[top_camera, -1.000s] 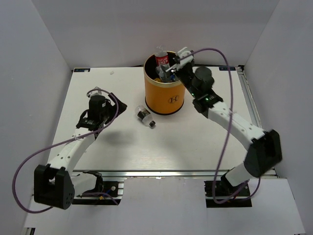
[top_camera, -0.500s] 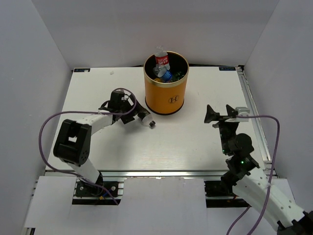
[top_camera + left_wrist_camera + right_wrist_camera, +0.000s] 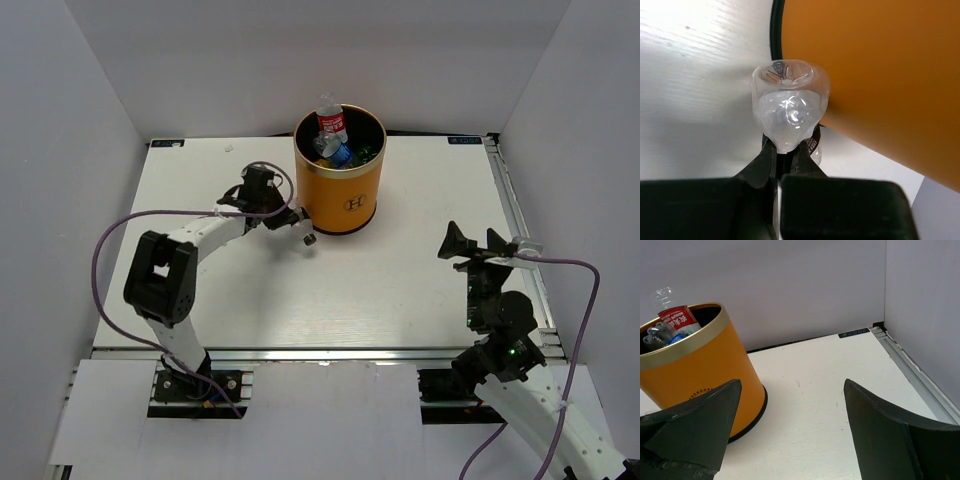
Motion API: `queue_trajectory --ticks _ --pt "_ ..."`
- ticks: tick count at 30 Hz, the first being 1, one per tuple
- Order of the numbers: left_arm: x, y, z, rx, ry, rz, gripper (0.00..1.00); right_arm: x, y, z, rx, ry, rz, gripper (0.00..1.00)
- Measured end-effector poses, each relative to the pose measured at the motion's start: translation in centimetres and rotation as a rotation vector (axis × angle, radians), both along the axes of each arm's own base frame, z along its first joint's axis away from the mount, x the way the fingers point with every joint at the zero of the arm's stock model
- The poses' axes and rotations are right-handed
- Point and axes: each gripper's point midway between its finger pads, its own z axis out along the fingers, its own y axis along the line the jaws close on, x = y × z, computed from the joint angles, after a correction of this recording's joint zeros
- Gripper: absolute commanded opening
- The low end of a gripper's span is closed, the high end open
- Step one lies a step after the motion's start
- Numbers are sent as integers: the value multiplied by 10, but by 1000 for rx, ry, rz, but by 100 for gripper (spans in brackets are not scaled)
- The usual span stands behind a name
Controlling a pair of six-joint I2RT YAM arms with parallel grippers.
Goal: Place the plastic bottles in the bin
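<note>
The orange bin (image 3: 340, 195) stands at the back middle of the table, with a red-labelled bottle (image 3: 331, 122), a blue-labelled one (image 3: 341, 155) and a green one (image 3: 366, 152) showing in its mouth. A clear bottle with a black label (image 3: 300, 229) is just left of the bin's base. My left gripper (image 3: 286, 219) is shut on it. In the left wrist view the fingers pinch this bottle (image 3: 790, 105) and its ribbed bottom points away, close to the bin wall (image 3: 880, 75). My right gripper (image 3: 477, 243) hangs open and holds nothing, right of the bin (image 3: 695, 375).
White walls close the table on the left, back and right. A metal rail (image 3: 515, 215) runs along the right edge. Purple cables loop off both arms. The left arm stretches across the table's left half (image 3: 200, 235).
My left arm swung in to the clear bottle by the bin and shut on it. My right arm drew back from the bin's mouth to the near right, still open.
</note>
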Motion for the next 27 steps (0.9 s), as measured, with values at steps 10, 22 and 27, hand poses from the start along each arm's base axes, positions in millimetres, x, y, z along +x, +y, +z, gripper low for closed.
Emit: queue_trajectory --ticks 10,22,27 --pt "-27 37 218 -81 -529 72 0 -3 -3 -3 1 12 -7 89" --pt "29 -36 373 -156 -977 -142 15 -3 -3 -7 -7 24 -8 89" --pt "67 -88 303 -81 -872 -281 98 -3 -3 -9 -16 33 -9 89"
